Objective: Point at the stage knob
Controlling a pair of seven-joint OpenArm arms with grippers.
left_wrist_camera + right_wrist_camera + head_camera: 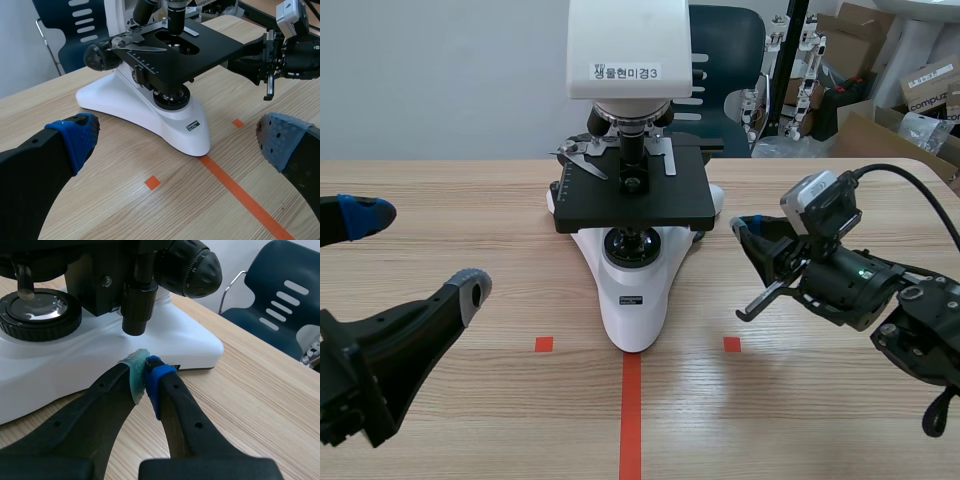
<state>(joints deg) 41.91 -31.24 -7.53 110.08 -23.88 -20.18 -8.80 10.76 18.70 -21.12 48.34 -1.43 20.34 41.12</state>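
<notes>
Stage knob (136, 315): a black stem of stacked rings hanging under the microscope's (632, 290) stage on its right side, below the big focus knob (192, 267).
Left gripper (418, 252): on the near side of the microscope and to its left, well apart from it, fingers spread wide and holding nothing.
Right gripper (145, 375): at the microscope's right side, pads pressed together on nothing. The tip sits just to the right of the stage knob and points about level toward the microscope, with a sliver of white base showing between, so it looks close but not touching.
Risk, bumping: the tip is already near, so any further push would likely strike the stage knob, turn it and shift the stage.
Risk, wrong target: the focus knob sits right above, and a small upward drift would make the pointing read as aimed at that instead.
Risk, scraping: the tip is over the table, to the right of the microscope's white foot, and could rub it if it dips and moves in.
Risk, left arm: slight, I judge, as long as it stays clear of the microscope.
Count, microscope: one, on the table (470, 200).
Count, stage knob: one.
Count, focus knob: two, one on each side of the microscope.
Count, grippers: two.
Count, tape marks: one line and two squares, on the near side of the microscope.
Count, chair (280, 305): one, beyond the microscope.
Count, cardboard boxes (880, 130): several, beyond the microscope to its right; exact number unclear.
</notes>
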